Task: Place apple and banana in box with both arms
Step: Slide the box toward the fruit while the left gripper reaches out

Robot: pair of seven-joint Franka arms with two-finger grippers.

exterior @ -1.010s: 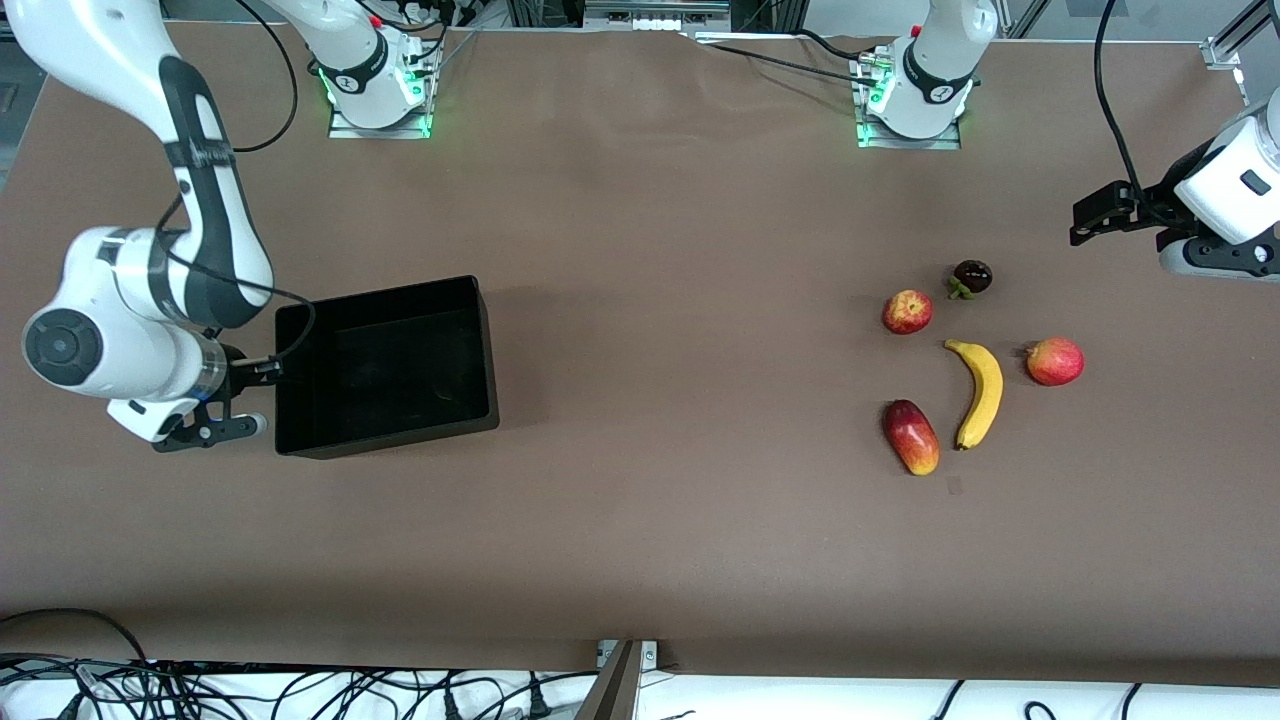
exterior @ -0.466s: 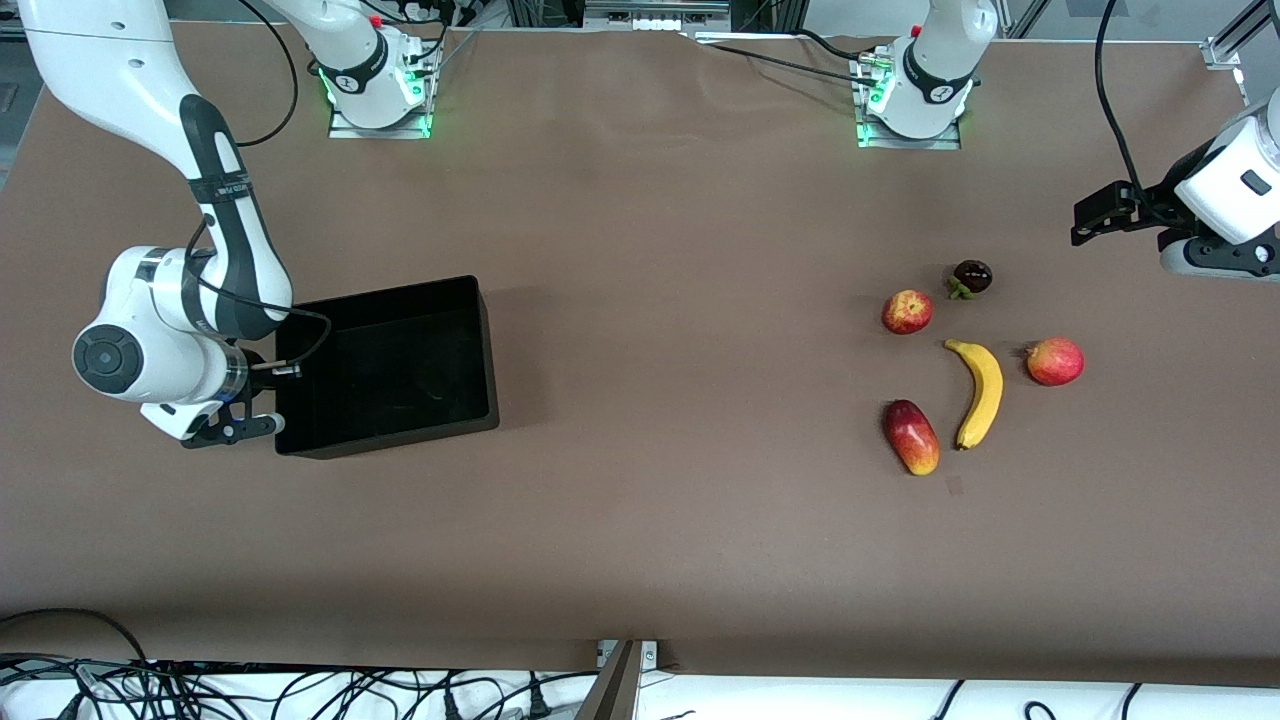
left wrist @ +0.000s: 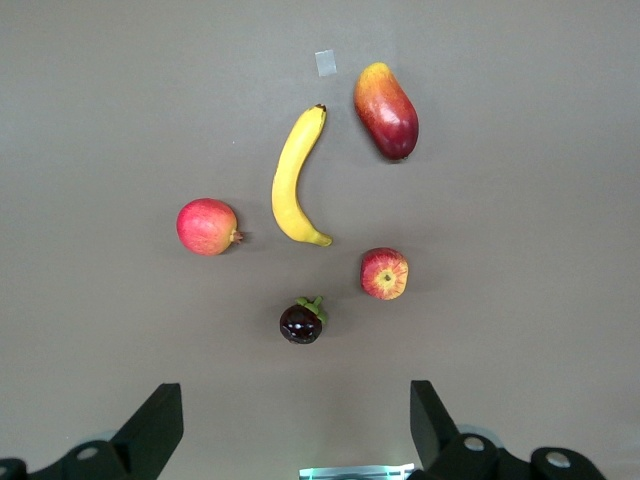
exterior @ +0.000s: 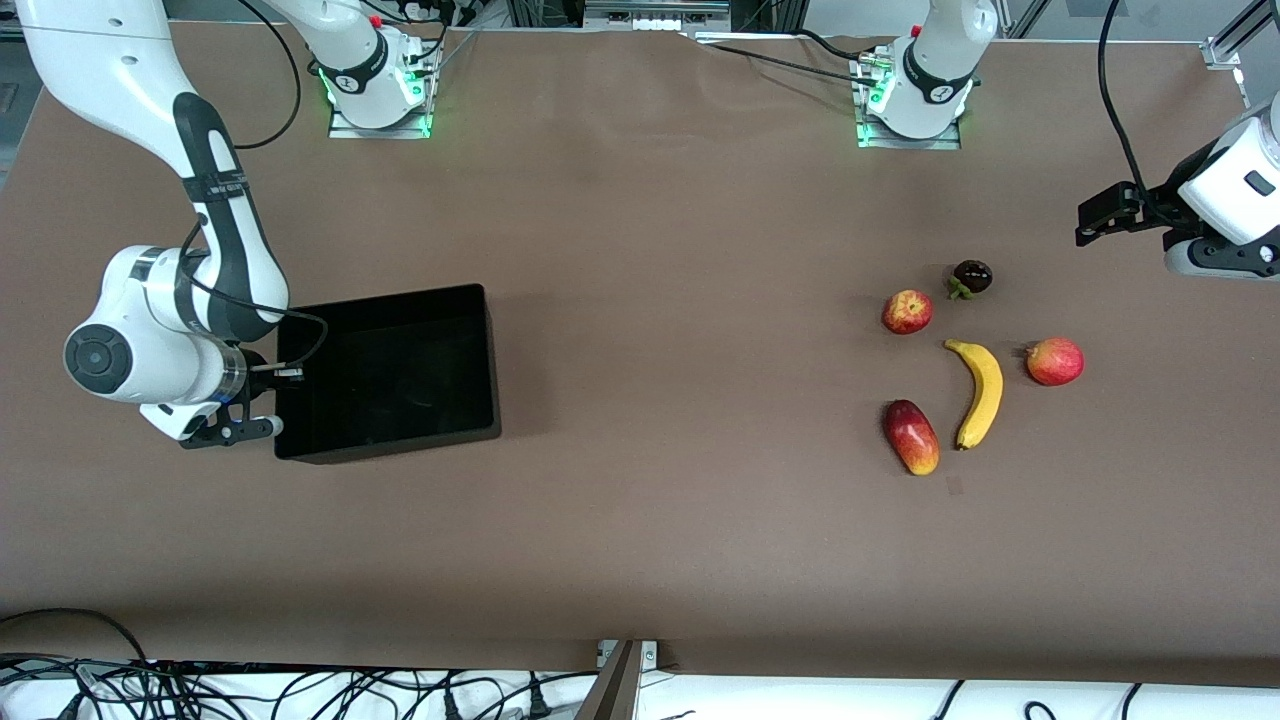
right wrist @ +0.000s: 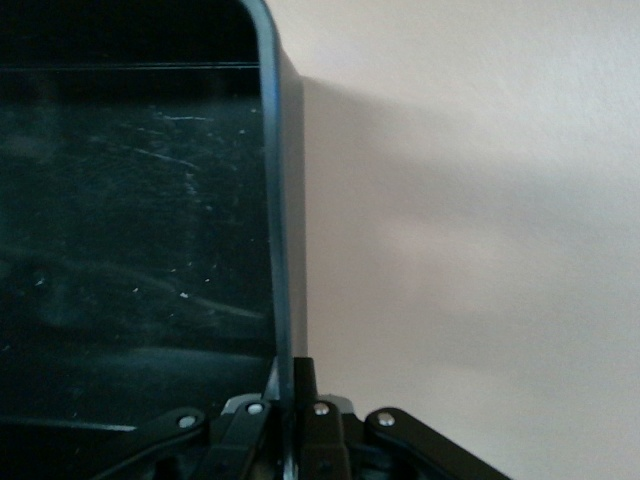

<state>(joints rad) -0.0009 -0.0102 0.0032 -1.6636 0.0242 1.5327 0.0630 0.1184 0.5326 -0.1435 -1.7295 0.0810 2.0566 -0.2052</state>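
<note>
The black box (exterior: 385, 296) sits toward the right arm's end of the table. My right gripper (exterior: 284, 376) is shut on the box's end wall (right wrist: 272, 200), one finger inside and one outside (right wrist: 285, 400). The apple (exterior: 907, 311) and the banana (exterior: 978, 392) lie on the table toward the left arm's end. Both also show in the left wrist view, the apple (left wrist: 384, 273) beside the banana (left wrist: 293, 180). My left gripper (exterior: 1098, 214) is open and empty in the air over the table's end past the fruits, its fingers wide apart (left wrist: 295, 410).
A pink-red fruit with a nub (exterior: 1054, 361) lies beside the banana. A red-yellow mango-like fruit (exterior: 911, 437) lies nearer the front camera than the apple. A dark mangosteen (exterior: 971, 277) lies beside the apple. A small pale tag (left wrist: 326, 62) lies on the cloth.
My right gripper moved in to the box's end wall and took hold of it; the box then shifted slightly. My left gripper barely moved.
</note>
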